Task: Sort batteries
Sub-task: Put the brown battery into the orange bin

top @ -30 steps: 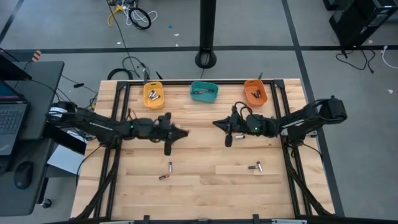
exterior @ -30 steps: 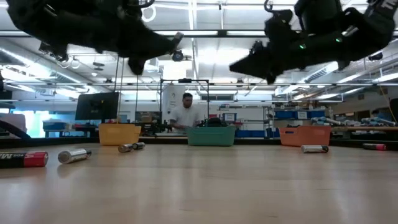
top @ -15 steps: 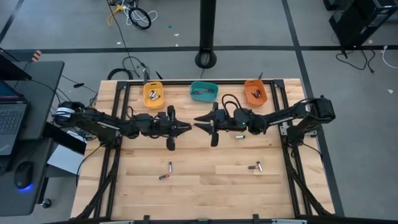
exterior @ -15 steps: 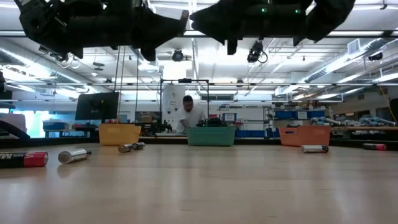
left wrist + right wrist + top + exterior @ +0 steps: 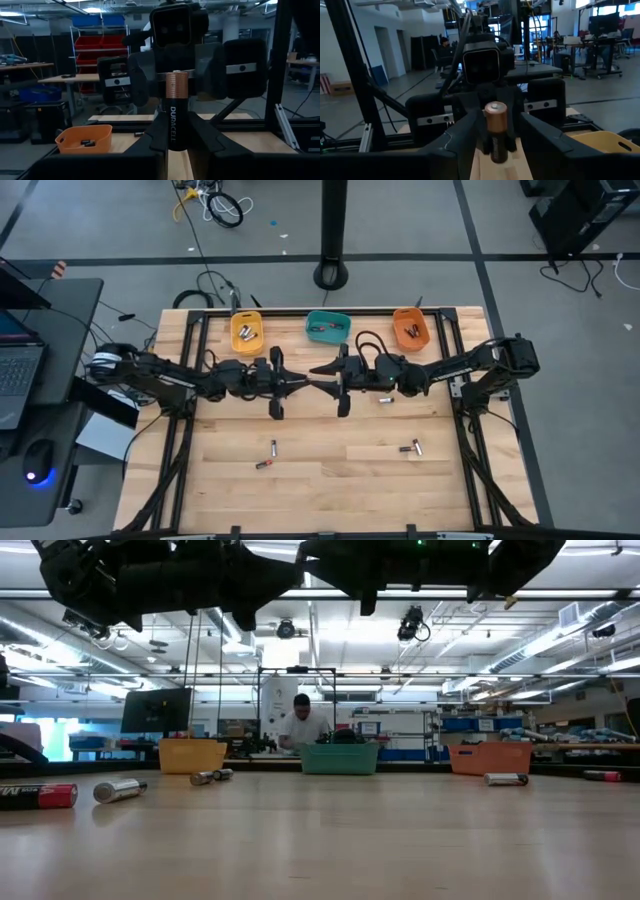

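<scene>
"DURACELL" reads down the black body of the copper-topped battery; no other text is legible.

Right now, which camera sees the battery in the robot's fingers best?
The left wrist view: the battery fills the middle, its label readable, pinched by the left fingers. The right wrist view shows its copper end. The high and low views hide it.

Wood-plank table w/ matt finish; battery glossy black w/ copper-metal top.

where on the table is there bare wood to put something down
Near edge of the table, below the loose batteries and, is bare. Crowded: the far edge with the yellow bin, teal bin, orange bin, and mid-table beneath both arms.
</scene>
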Motion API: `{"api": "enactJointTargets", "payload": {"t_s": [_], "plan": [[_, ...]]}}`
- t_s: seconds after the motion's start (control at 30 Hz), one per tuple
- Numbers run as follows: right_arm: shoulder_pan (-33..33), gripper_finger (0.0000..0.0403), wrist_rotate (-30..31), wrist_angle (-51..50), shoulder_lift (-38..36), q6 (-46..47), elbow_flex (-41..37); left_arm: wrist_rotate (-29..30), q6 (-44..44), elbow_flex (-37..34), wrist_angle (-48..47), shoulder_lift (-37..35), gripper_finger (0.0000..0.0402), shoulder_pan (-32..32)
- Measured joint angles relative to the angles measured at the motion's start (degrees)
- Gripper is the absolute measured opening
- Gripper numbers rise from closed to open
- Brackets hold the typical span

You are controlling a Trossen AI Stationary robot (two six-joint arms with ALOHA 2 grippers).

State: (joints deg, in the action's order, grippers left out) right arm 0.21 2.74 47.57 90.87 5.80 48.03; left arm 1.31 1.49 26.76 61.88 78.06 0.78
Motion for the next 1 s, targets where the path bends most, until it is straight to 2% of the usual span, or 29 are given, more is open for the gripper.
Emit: {"api": "enactJointTargets", "payload": {"t_s": [0.23,0.5,0.7,1.0], "plan": [[0.0,0.0143,0.0,-0.62,0.0,-1.05,0.0,-0.97,2.81,3.48,-0.01,3.78,0.0046,0.0],[0.0,0.0065,0.68,-0.88,-0.04,-4.76,0.0,-0.71,2.59,3.87,-0.14,3.78,0.0046,0.0],[0.0,0.0065,1.73,-1.07,-0.04,-5.14,-0.02,1.36,2.69,3.87,-0.42,3.77,0.0048,0.0],[-1.22,0.0065,3.85,-5.66,-2.26,-5.92,-0.02,7.14,4.13,3.96,-6.04,3.74,0.0139,-0.02]]}}
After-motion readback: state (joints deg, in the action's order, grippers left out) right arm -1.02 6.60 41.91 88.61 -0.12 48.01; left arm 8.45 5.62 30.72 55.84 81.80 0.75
